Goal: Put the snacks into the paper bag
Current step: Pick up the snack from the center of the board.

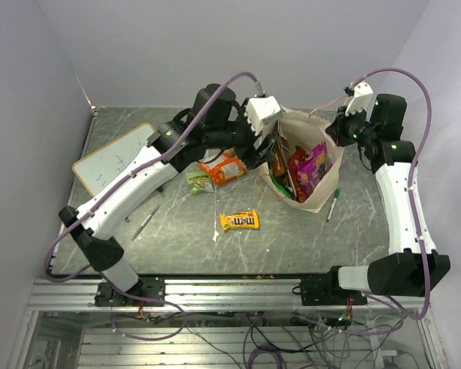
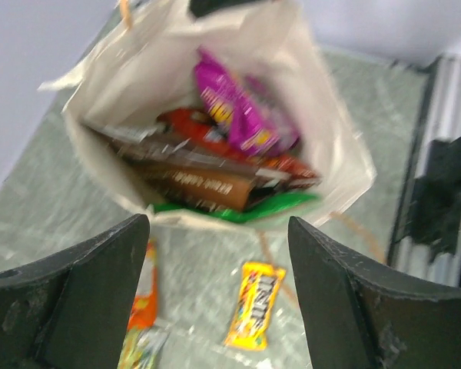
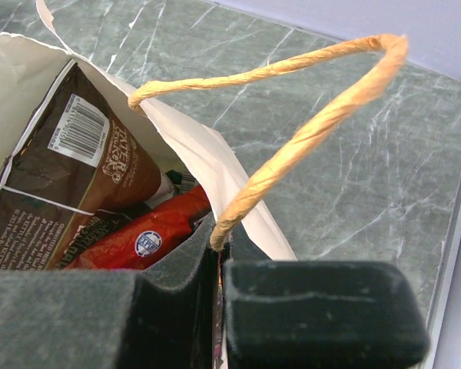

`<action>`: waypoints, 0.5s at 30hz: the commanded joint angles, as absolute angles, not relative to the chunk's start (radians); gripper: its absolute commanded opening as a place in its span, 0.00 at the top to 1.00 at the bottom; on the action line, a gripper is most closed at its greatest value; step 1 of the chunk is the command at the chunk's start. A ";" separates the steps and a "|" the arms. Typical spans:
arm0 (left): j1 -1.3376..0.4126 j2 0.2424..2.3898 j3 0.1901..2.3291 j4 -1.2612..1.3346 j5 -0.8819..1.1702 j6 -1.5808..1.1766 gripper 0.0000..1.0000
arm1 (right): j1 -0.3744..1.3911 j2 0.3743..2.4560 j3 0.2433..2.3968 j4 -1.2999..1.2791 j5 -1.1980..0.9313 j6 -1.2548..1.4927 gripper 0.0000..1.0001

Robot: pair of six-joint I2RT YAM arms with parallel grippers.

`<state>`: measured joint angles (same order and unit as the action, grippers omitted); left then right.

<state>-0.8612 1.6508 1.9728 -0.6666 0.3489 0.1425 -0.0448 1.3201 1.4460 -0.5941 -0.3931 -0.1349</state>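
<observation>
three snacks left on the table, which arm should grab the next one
Left. The left gripper has open, empty jaws, on the side of the orange pouch, small green packet and M&M's. The right gripper is shut on the rim of the paper bag, probably best kept there.

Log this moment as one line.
left pincer open above paper bag | right pincer shut on its rim | M&M's, orange pouch, green packet outside

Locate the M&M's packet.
Top view: the M&M's packet lies on the table, on the near side of the orange pouch, left of the paper bag.
</observation>
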 commanded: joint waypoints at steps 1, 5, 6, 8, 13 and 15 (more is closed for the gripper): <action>-0.867 1.543 1.840 -0.720 0.086 0.328 0.15 | -0.051 1.268 1.454 -0.545 -0.392 -0.150 1.00; -0.857 1.445 1.728 -0.673 -0.019 0.363 0.12 | -0.051 1.257 1.446 -0.553 -0.390 -0.165 1.00; -0.839 1.430 1.716 -0.671 -0.027 0.362 0.12 | -0.051 1.255 1.444 -0.555 -0.391 -0.170 1.00; -0.777 1.406 1.689 -0.657 -0.003 0.338 0.11 | -0.051 1.257 1.446 -0.562 -0.391 -0.175 1.00; -0.616 1.361 1.592 -0.604 0.103 0.234 0.11 | -0.051 1.267 1.460 -0.581 -0.393 -0.185 1.00; -0.551 1.350 1.531 -0.574 0.165 0.176 0.10 | -0.051 1.266 1.459 -0.582 -0.393 -0.188 1.00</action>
<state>-0.6353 1.3754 1.6096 -0.6460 0.0776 0.2737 -0.0456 1.2942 1.4448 -0.6159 -0.3927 -0.1730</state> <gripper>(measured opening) 0.896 0.014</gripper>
